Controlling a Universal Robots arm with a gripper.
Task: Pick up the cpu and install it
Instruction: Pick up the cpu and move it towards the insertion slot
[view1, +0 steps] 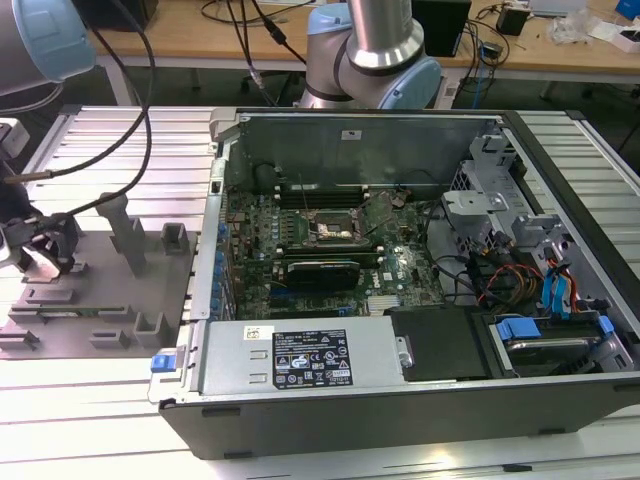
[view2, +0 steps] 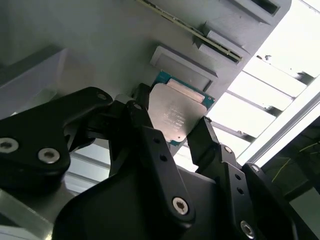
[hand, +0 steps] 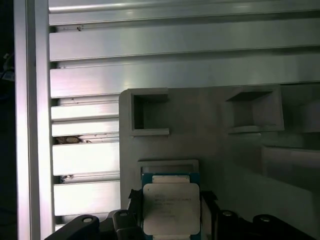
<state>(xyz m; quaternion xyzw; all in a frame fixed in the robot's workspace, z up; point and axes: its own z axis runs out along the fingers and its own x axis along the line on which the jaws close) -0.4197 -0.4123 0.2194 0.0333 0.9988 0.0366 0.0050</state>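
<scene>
The gripper (view2: 175, 116) is at the edge of the grey fixture plate (view1: 105, 278) farthest from the open computer case (view1: 400, 405). Its two black fingers (view2: 150, 142) are closed against opposite edges of the cpu (hand: 171, 209). In both wrist views the chip sits squarely between the fingers with its silvery top facing the cameras and a thin rim of green board showing around it. The cpu is over the fixture plate, just beside a low raised ledge (hand: 168, 166) on that plate. Whether the chip rests on the plate or is already clear of it cannot be told.

Beyond the ledge, two square pockets (hand: 150, 112) are moulded into the plate. The plate lies on a slatted aluminium table (view1: 90, 405), and several upright posts (view1: 128, 232) rise from it.

The computer case stands just beside the fixture plate, lying open with its motherboard (view1: 300, 255) exposed. The dark, metal-rimmed cpu socket (view1: 335, 228) on that board is well apart from the plate. The robot arm (view1: 380, 40) rises behind the case.
</scene>
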